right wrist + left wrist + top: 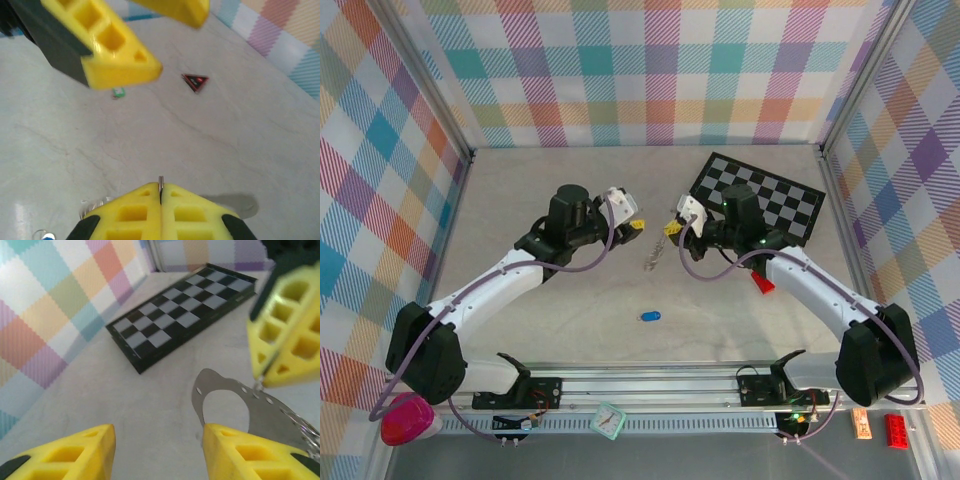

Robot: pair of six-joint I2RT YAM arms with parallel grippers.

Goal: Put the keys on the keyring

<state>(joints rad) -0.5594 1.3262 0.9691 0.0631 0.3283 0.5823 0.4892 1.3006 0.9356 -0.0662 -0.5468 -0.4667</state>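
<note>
Pinch of right tool (160, 189) on flat silvery keys (265, 415); left tool (157, 432), yellow and latticed, spread.

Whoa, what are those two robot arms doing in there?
They're trying to get keys onto a keyring. The right claw is pinched shut on a flat silvery key. The left claw is open right beside it and isn't gripping anything yet. The thin keyring seems to trail down between the two claws.
</note>
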